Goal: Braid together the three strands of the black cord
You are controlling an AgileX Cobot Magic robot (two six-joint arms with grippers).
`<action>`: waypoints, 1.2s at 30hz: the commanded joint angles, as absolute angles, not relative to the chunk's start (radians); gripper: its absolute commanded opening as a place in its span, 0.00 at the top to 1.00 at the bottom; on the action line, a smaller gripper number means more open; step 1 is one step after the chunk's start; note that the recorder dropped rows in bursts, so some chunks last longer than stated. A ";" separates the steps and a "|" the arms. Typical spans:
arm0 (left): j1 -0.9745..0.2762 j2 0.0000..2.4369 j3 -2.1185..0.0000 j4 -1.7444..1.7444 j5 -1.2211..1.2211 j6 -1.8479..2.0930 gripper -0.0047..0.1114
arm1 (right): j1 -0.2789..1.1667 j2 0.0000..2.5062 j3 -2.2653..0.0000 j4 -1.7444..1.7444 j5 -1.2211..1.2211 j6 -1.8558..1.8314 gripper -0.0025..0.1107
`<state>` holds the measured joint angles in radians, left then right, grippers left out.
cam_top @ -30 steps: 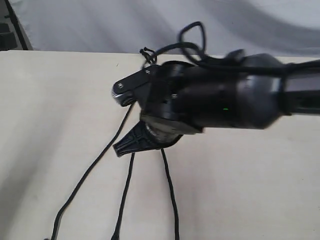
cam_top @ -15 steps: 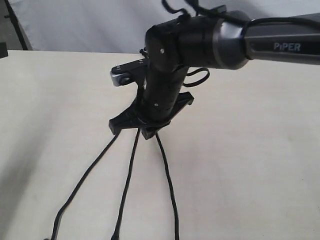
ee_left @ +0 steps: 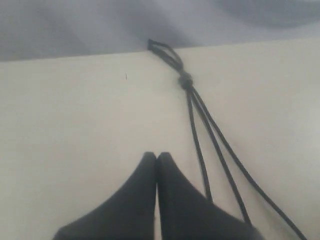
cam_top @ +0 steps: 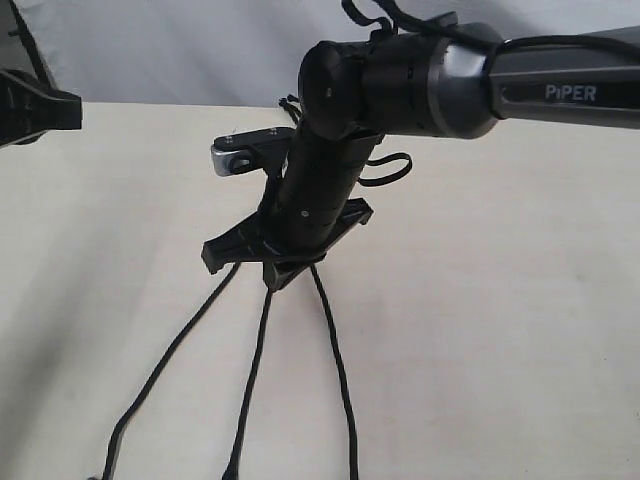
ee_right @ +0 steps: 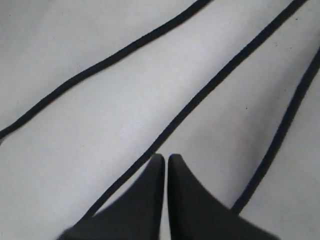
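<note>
The black cord lies on the pale table, its knot (ee_left: 185, 80) and small loops (ee_left: 162, 47) at the far edge. From there the three strands fan toward the near edge: left strand (cam_top: 170, 350), middle strand (cam_top: 252, 380), right strand (cam_top: 338, 370). My right gripper (cam_top: 268, 268) points down just over the spot where they spread. Its fingers (ee_right: 155, 172) are shut and hold nothing, and the middle strand (ee_right: 220, 80) runs close beside one tip. My left gripper (ee_left: 156, 156) hovers shut and empty over bare table, to one side of the strands (ee_left: 220, 150).
The right arm (cam_top: 480, 85) stretches in from the right and hides the cord's upper part in the exterior view. Part of the left arm (cam_top: 30, 105) shows at the upper left. A grey backdrop (cam_top: 150, 50) rises behind the table's far edge.
The right wrist has tilted to point more steeply down and has shifted slightly left and lower over the strands. Part of the left arm has come into view at the upper left.
</note>
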<state>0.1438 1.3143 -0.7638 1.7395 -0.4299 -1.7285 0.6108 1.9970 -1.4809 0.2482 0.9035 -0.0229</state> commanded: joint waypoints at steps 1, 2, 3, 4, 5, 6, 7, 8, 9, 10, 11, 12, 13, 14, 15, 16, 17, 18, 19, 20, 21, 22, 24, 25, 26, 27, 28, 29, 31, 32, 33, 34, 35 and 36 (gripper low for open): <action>0.167 1.365 -0.788 1.744 -0.417 -1.741 0.96 | 0.657 2.006 -1.488 0.240 0.882 -0.016 0.74; 0.167 1.374 -0.788 1.744 -0.378 -1.732 0.96 | 0.673 2.014 -1.488 0.238 0.882 -0.016 0.66; 0.167 1.378 -0.788 1.744 -0.355 -1.731 0.96 | 0.687 2.021 -1.488 0.236 0.882 -0.016 0.60; 0.167 1.378 -0.788 1.744 -0.352 -1.731 0.96 | 0.705 2.034 -1.488 0.234 0.880 -0.016 0.53; 0.167 1.378 -0.788 1.744 -0.355 -1.731 0.96 | 0.716 2.045 -1.488 0.232 0.875 -0.016 0.50; 0.167 1.378 -0.788 1.744 -0.359 -1.731 0.96 | 0.726 2.060 -1.488 0.230 0.866 -0.014 0.49; 0.167 1.378 -0.788 1.744 -0.370 -1.731 0.96 | 0.732 2.078 -1.488 0.224 0.862 0.000 0.48; 0.167 1.378 -0.788 1.744 -0.389 -1.731 0.96 | 0.737 2.091 -1.488 0.219 0.859 0.011 0.48; 0.167 1.378 -0.788 1.744 -0.401 -1.731 0.96 | 0.737 2.107 -1.488 0.214 0.855 0.018 0.48; 0.167 1.378 -0.788 1.744 -0.403 -1.731 0.96 | 0.737 2.121 -1.488 0.211 0.853 0.023 0.48; 0.167 1.378 -0.788 1.744 -0.403 -1.731 0.96 | 0.737 2.131 -1.488 0.207 0.850 0.031 0.48; 0.167 1.378 -0.788 1.744 -0.403 -1.731 0.96 | 0.737 2.141 -1.488 0.197 0.850 0.044 0.48; 0.167 1.378 -0.788 1.744 -0.408 -1.731 0.96 | 0.737 2.148 -1.488 0.176 0.846 0.068 0.48; 0.167 1.378 -0.788 1.744 -0.408 -1.731 0.96 | 0.737 2.154 -1.488 0.149 0.843 0.088 0.48; 0.167 1.378 -0.788 1.744 -0.408 -1.732 0.96 | 0.737 2.156 -1.488 0.125 0.840 0.114 0.49; 0.167 1.378 -0.788 1.744 -0.408 -1.732 0.96 | 0.737 2.161 -1.488 0.113 0.836 0.123 0.49; 0.167 1.378 -0.788 1.744 -0.408 -1.732 0.96 | 0.737 2.166 -1.488 0.111 0.836 0.123 0.52; 0.167 1.378 -0.788 1.744 -0.408 -1.732 0.96 | 0.737 2.169 -1.488 0.103 0.836 0.123 0.58; 0.167 1.378 -0.788 1.744 -0.408 -1.732 0.96 | 0.737 2.170 -1.488 0.093 0.836 0.113 0.66; 0.167 1.378 -0.788 1.744 -0.408 -1.732 0.96 | 0.737 2.170 -1.488 0.088 0.836 0.102 0.73; 0.167 1.378 -0.788 1.744 -0.408 -1.732 0.96 | 0.737 2.170 -1.488 0.087 0.839 0.086 0.83; 0.167 1.378 -0.788 1.744 -0.408 -1.732 0.96 | 0.737 2.167 -1.488 0.087 0.850 0.067 0.94; 0.167 1.378 -0.788 1.744 -0.408 -1.731 0.96 | 0.737 2.136 -1.488 0.085 0.872 0.034 0.97; 0.167 1.378 -0.788 1.744 -0.408 -1.731 0.96 | 0.737 2.109 -1.488 0.086 0.880 0.016 0.97; 0.167 1.378 -0.788 1.744 -0.408 -1.731 0.96 | 0.737 2.084 -1.488 0.081 0.890 0.009 0.97; 0.167 1.378 -0.788 1.744 -0.408 -1.731 0.96 | 0.735 2.046 -1.488 0.064 0.897 0.009 0.97; 0.167 1.378 -0.788 1.744 -0.411 -1.731 0.96 | 0.731 2.004 -1.488 0.029 0.902 0.009 0.97; 0.167 1.378 -0.788 1.744 -0.412 -1.731 0.96 | 0.723 1.960 -1.488 -0.021 0.905 0.012 0.97; 0.167 1.378 -0.788 1.744 -0.417 -1.731 0.96 | 0.697 1.887 -1.488 -0.126 0.922 0.048 0.97; 0.167 1.378 -0.788 1.744 -0.419 -1.731 0.96 | 0.676 1.853 -1.488 -0.188 0.938 0.076 0.97; 0.167 1.378 -0.788 1.744 -0.419 -1.731 0.96 | 0.656 1.825 -1.488 -0.237 0.953 0.086 0.97; 0.167 1.378 -0.788 1.744 -0.419 -1.731 0.96 | 0.628 1.803 -1.488 -0.296 0.974 0.089 0.97; 0.167 1.378 -0.788 1.744 -0.419 -1.731 0.96 | 0.597 1.788 -1.488 -0.343 1.000 0.089 0.97; 0.167 1.378 -0.788 1.744 -0.422 -1.731 0.96 | 0.568 1.781 -1.488 -0.371 1.027 0.094 0.97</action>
<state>0.1627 1.3788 -0.7830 1.7429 -0.4179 -1.7342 0.6424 1.8160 -1.4862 -0.2431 0.9539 0.0733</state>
